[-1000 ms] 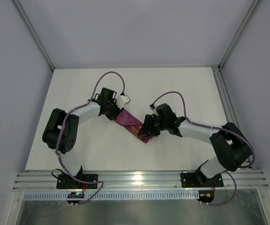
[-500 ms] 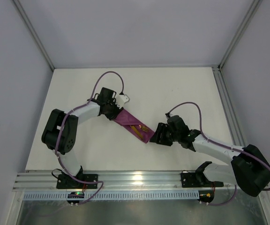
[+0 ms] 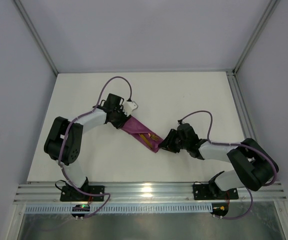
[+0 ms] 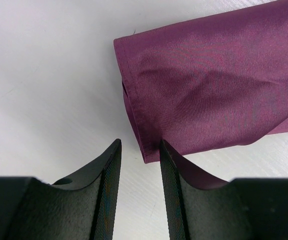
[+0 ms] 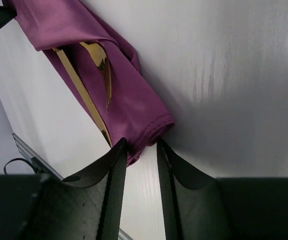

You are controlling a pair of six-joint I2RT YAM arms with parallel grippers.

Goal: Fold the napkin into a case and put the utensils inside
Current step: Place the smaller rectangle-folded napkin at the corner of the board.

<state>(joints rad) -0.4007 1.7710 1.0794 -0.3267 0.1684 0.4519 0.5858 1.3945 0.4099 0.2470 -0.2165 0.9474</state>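
Observation:
The napkin is folded into a slim magenta case (image 3: 137, 128) lying slantwise mid-table. It also shows in the left wrist view (image 4: 209, 85) and the right wrist view (image 5: 129, 100). A gold knife (image 5: 81, 85) and gold fork (image 5: 101, 62) stick out of its fold, seen as a gold glint (image 3: 146, 136) from above. My left gripper (image 3: 119, 119) sits at the case's upper-left end, jaws slightly apart (image 4: 139, 147), with the cloth corner at its right fingertip. My right gripper (image 3: 166, 143) is at the lower-right end, jaws slightly apart (image 5: 140, 145), with the cloth's end between the tips.
The white tabletop (image 3: 184, 95) is walled on the left, back and right by grey panels. A metal rail (image 3: 144, 192) runs along the near edge by the arm bases. Purple cables (image 3: 119, 80) loop over both arms.
The right gripper shifted slightly right and came down lower, staying at the case's lower-right end. The utensils' gold tips now show. The left arm stayed put.

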